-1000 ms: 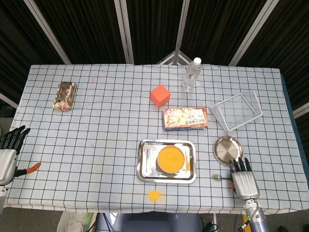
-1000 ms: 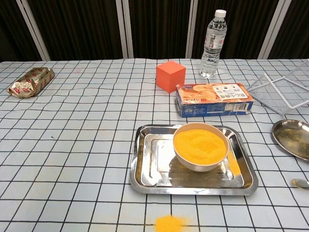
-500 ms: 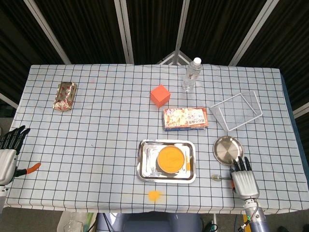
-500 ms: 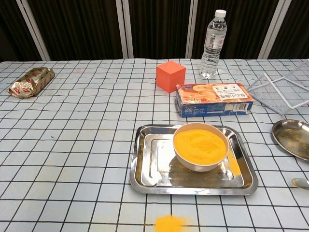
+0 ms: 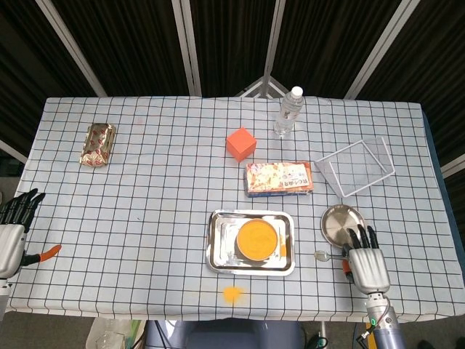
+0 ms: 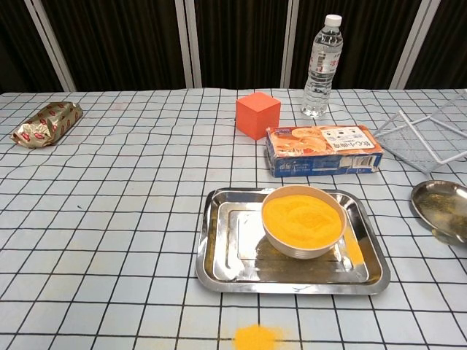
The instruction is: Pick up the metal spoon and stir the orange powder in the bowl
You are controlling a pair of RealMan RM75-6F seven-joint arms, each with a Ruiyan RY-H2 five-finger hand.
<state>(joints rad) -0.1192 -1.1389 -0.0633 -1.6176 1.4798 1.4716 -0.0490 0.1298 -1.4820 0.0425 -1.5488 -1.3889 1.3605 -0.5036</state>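
Spoon (image 5: 322, 255) shifted left, just beside right hand (image 5: 365, 265), grip unclear.

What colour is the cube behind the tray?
Orange-red cube, clearest in the chest view.

right hand (image 5: 365, 265) partly closed; left hand (image 5: 13, 229) spread.

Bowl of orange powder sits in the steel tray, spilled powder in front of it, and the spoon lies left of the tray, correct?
Not quite. The head view shows the metal spoon right of the steel tray, beside the right hand. The bowl and spilled powder are as stated.
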